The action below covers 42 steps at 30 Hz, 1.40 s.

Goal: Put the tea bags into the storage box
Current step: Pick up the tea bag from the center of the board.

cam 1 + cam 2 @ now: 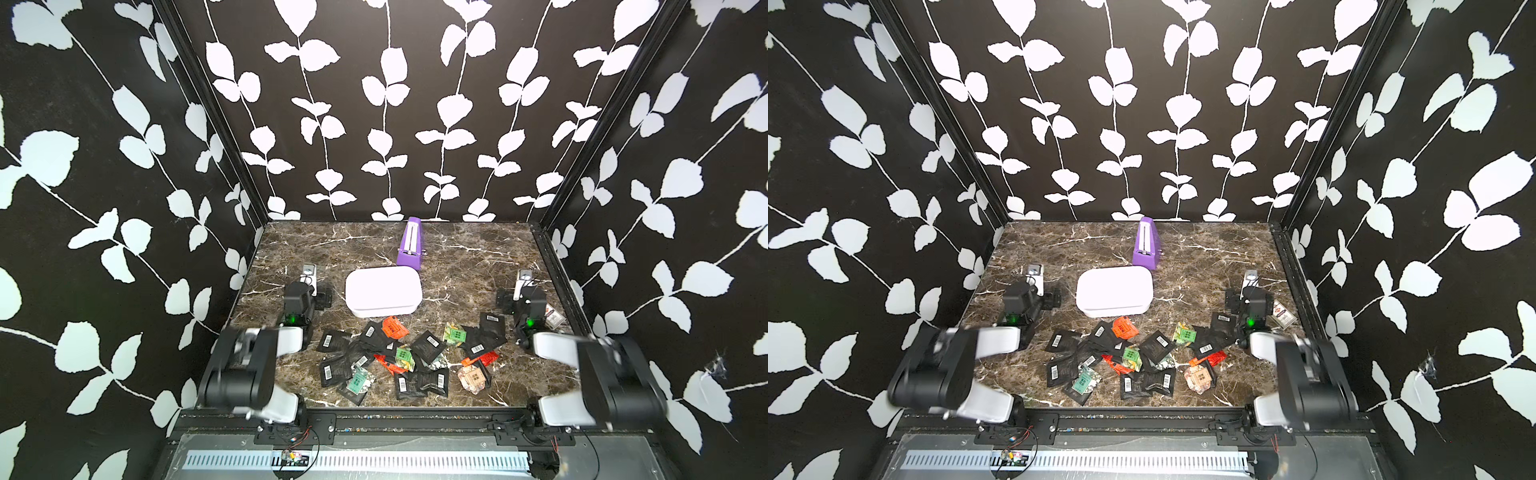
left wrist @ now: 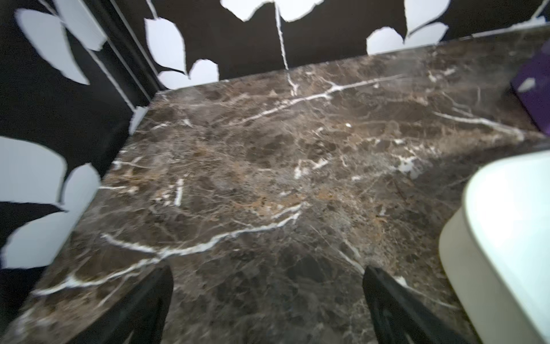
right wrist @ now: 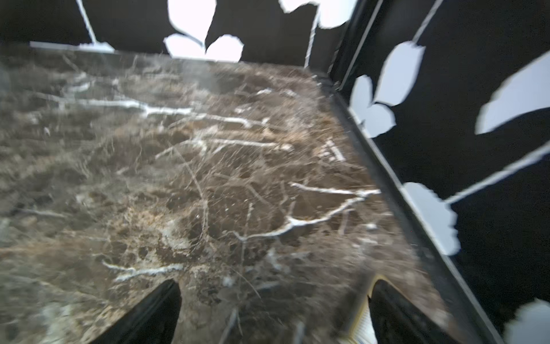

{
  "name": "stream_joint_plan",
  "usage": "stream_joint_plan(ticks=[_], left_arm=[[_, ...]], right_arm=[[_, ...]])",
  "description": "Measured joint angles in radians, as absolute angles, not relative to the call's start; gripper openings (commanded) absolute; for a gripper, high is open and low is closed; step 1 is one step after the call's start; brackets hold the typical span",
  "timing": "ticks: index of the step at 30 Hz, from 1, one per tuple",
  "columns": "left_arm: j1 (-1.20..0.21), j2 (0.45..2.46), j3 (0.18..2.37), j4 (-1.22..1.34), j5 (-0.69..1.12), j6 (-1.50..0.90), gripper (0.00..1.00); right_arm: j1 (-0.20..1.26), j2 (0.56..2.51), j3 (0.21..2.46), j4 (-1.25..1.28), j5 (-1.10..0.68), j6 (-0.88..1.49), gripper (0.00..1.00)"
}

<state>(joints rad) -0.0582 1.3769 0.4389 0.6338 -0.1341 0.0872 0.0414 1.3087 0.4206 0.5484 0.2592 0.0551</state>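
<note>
Loose tea bags [image 1: 399,357] on the desk [image 1: 457,249]
Black foil squares, barcode labels (some orange, green, tan), near the white storage box [image 1: 383,291]; left fingers [image 2: 148,303] and right fingers [image 3: 154,312] spread.

a brown marble table [image 1: 457,249] with white veins carries a white storage box [image 1: 383,291] near its middle, a long purple box [image 1: 409,245] just behind it, a loose overlapping heap of tea bags [image 1: 428,345] in front, and a small card pack [image 1: 554,316] by the right edge.
</note>
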Motion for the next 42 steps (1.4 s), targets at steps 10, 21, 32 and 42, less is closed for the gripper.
stream_joint_plan(ticks=[10, 21, 32, 42], left_arm=[[-0.056, 0.848, 0.661, 0.058, -0.427, -0.264, 0.99], [-0.054, 0.739, 0.816, -0.499, -0.179, -0.388, 0.73], [-0.258, 0.696, 0.826, -0.731, 0.093, -0.601, 0.5], [-0.857, 0.871, 0.817, -0.645, 0.015, -0.857, 0.19]], right_arm=[[0.027, 0.812, 0.546, -0.001, 0.413, 0.424, 0.99], [0.02, 0.696, 0.682, -0.419, 0.065, 0.605, 0.99], [0.315, 0.838, 0.715, -0.496, -0.15, 0.78, 0.87], [0.651, 0.847, 0.608, -0.422, -0.031, 1.001, 0.67]])
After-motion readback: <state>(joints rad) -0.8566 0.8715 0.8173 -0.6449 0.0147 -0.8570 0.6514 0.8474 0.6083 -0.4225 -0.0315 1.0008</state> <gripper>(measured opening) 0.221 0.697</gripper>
